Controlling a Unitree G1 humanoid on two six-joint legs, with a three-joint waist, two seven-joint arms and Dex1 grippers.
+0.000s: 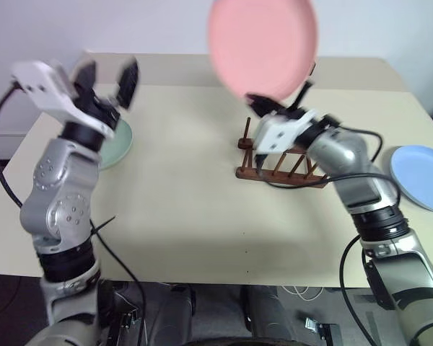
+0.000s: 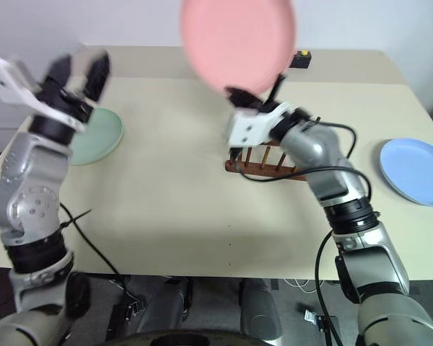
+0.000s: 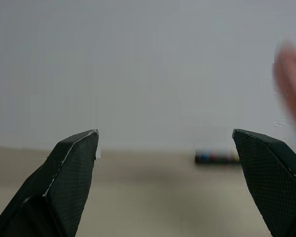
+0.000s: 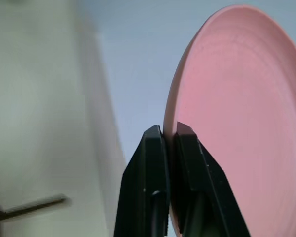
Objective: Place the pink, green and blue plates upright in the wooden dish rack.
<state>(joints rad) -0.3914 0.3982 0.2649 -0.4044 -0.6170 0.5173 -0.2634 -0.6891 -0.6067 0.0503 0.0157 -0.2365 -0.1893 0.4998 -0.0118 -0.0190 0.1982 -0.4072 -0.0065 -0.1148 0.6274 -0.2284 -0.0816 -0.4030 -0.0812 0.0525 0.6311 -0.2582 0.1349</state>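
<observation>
Gripping the pink plate (image 1: 263, 47) by its rim, my right pincer (image 1: 257, 101) holds it upright; the rack (image 1: 280, 164) lies at 6 o'clock below. My left pincer (image 1: 105, 78) gapes empty.

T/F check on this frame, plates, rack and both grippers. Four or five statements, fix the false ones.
1. The right gripper is shut on the rim of the pink plate, held upright in the air. True.
2. The left gripper holds the green plate. False: it is open with nothing in it, and the green plate lies flat on the table.
3. The wooden dish rack already has a plate in it. False: no plate stands between its pegs.
4. The blue plate lies flat near the table's right edge. True.
5. The rack is left of the green plate. False: it is to the right.
</observation>
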